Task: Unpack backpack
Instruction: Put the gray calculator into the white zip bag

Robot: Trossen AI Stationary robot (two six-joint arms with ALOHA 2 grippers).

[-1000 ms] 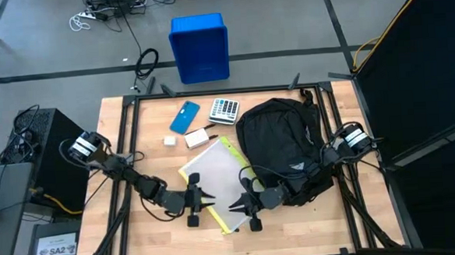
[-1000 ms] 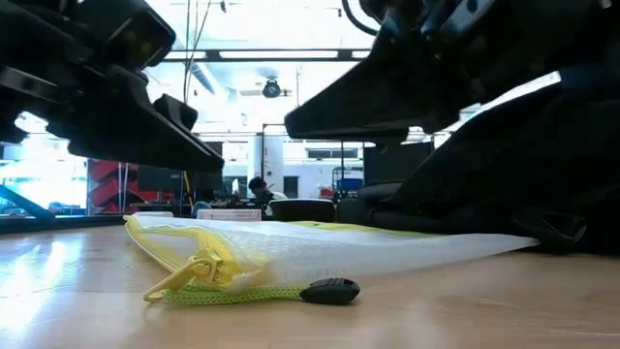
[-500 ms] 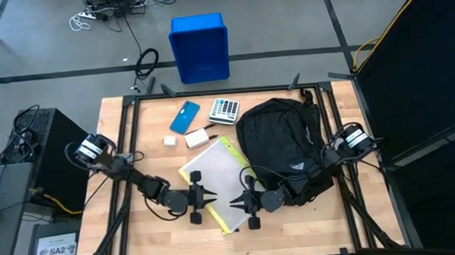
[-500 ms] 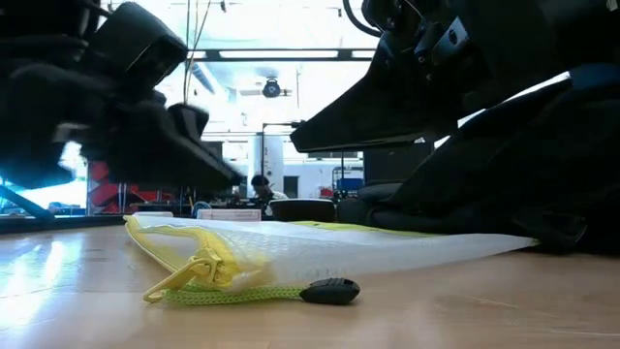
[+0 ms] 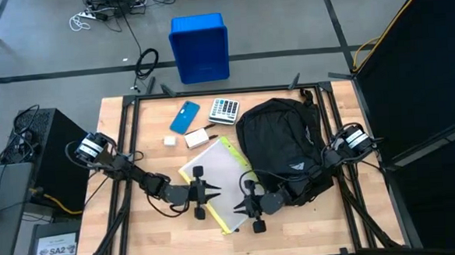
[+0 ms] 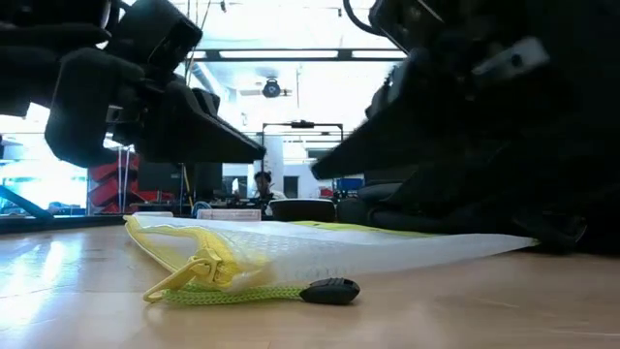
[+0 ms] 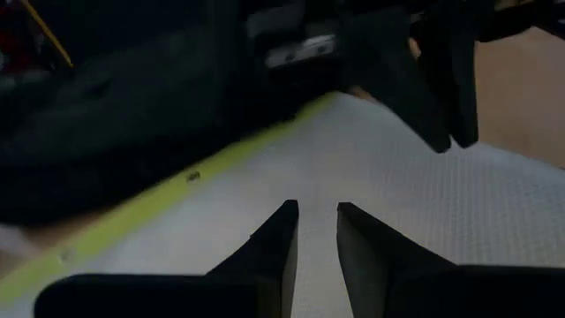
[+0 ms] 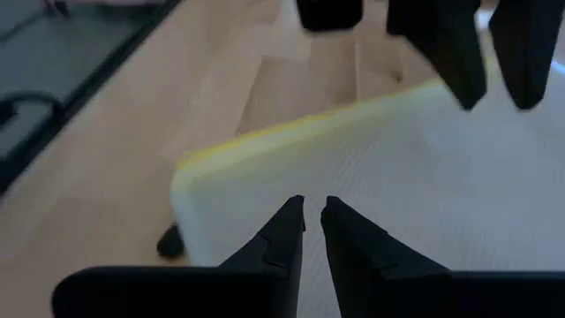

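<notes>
Backpack (image 5: 282,148) lies flat, right half of tabletop (image 5: 124,234). White mesh pouch (image 5: 218,175) with yellow edging just beside it, left. Left claw (image 5: 213,194) and right claw (image 5: 238,208) both pressed nearly together, empty, over pouch's near end.

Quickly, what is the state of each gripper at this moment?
Left gripper: jaws nearly closed, holding nothing, above the white mesh pouch.
Right gripper: jaws nearly closed, holding nothing, above the same pouch.
</notes>
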